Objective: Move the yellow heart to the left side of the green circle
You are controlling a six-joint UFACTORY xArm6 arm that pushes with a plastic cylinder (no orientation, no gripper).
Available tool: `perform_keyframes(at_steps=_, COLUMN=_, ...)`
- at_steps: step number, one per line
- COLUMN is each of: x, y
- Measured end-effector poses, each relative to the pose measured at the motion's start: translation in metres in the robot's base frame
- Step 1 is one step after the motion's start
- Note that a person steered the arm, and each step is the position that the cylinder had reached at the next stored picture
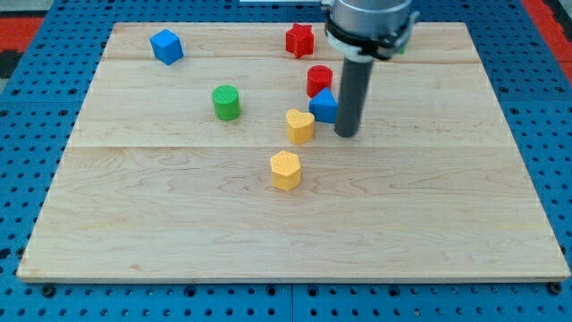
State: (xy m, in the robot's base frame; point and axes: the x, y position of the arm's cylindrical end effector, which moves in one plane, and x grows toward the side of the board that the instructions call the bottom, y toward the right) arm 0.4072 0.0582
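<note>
The yellow heart (300, 125) lies near the board's middle, to the right of and a little below the green circle (226, 102). My tip (346, 134) stands on the board just right of the yellow heart, with a small gap between them. The rod is close against the right side of a blue block (323, 106), which sits at the heart's upper right.
A red cylinder (319, 80) sits just above the blue block. A red star (300, 39) is near the top edge. A blue cube (166, 46) is at the top left. A yellow hexagon (285, 170) lies below the heart. The wooden board (447, 206) rests on a blue pegboard.
</note>
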Motion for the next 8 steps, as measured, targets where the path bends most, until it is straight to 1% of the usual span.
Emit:
perform_keyframes(at_steps=1, x=-0.001, y=-0.081)
perform_keyframes(at_steps=2, x=0.011, y=-0.151)
perform_keyframes(at_steps=3, x=0.050, y=-0.142)
perform_keyframes(at_steps=4, x=0.049, y=-0.183)
perform_keyframes(at_steps=5, x=0.013, y=-0.266)
perform_keyframes(at_steps=6, x=0.030, y=-0.283)
perform_keyframes(at_steps=7, x=0.068, y=-0.230)
perform_keyframes(at_steps=8, x=0.033, y=-0.202)
